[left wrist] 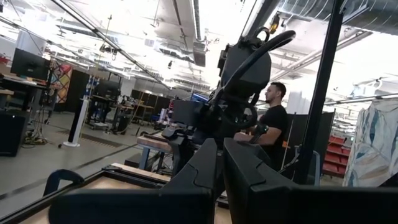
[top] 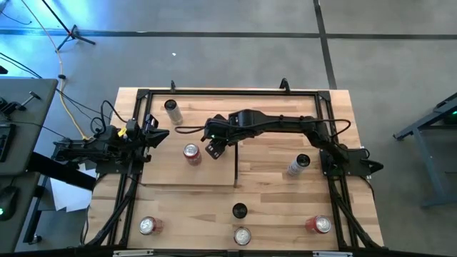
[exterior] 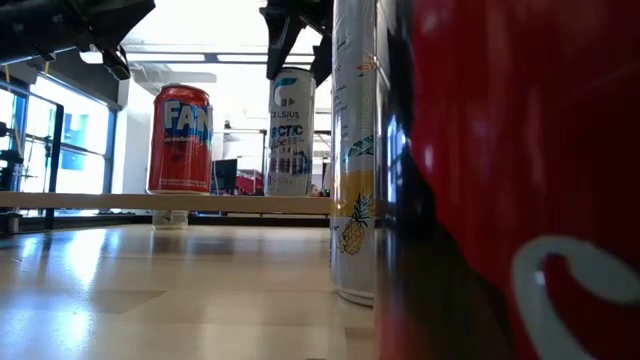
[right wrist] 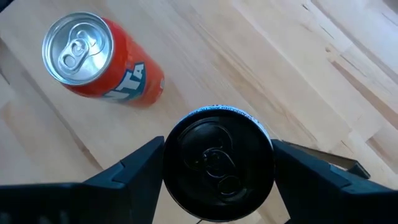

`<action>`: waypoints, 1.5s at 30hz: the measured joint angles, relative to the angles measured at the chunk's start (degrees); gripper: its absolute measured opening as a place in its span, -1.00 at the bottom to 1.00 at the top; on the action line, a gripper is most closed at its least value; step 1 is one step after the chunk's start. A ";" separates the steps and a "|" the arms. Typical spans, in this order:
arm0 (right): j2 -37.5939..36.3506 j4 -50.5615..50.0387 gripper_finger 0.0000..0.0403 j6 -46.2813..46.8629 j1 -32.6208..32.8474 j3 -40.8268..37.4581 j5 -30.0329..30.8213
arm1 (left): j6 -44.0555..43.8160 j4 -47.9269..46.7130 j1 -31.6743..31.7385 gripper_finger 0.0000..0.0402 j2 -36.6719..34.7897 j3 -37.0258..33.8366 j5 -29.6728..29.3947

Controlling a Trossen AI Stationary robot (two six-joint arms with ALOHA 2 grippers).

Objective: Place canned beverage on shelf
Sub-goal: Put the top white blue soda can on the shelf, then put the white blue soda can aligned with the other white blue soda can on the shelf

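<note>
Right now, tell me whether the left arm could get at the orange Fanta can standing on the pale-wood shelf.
Probably yes. The orange Fanta can stands upright on the pale-wood shelf, with bare wood between it and the shut left claw. The right claw, around a black-topped can, sits close on the far side.

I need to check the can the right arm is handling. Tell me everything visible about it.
The slim white Celsius can with a black top stands upright on the pale-wood shelf panel, beside an orange Fanta can but apart from it. Its pull tab looks unopened. The right gripper straddles it from above, one dark finger on either side.
</note>
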 joint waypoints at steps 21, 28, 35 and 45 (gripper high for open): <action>0.17 -0.55 0.86 -2.05 -0.46 -0.02 0.25 | 0.01 -0.01 0.01 -0.96 -0.01 0.00 0.00; 0.17 -0.86 0.98 -2.33 -0.62 -0.04 0.64 | 0.00 -0.02 0.02 -0.96 0.00 0.00 0.00; -0.05 -2.90 0.98 0.29 -0.68 0.68 0.28 | 0.00 0.00 0.01 -0.96 -0.02 0.00 0.00; -3.02 -4.10 0.99 1.66 0.70 0.72 -0.62 | 0.00 -0.02 0.02 -0.96 -0.01 0.00 0.00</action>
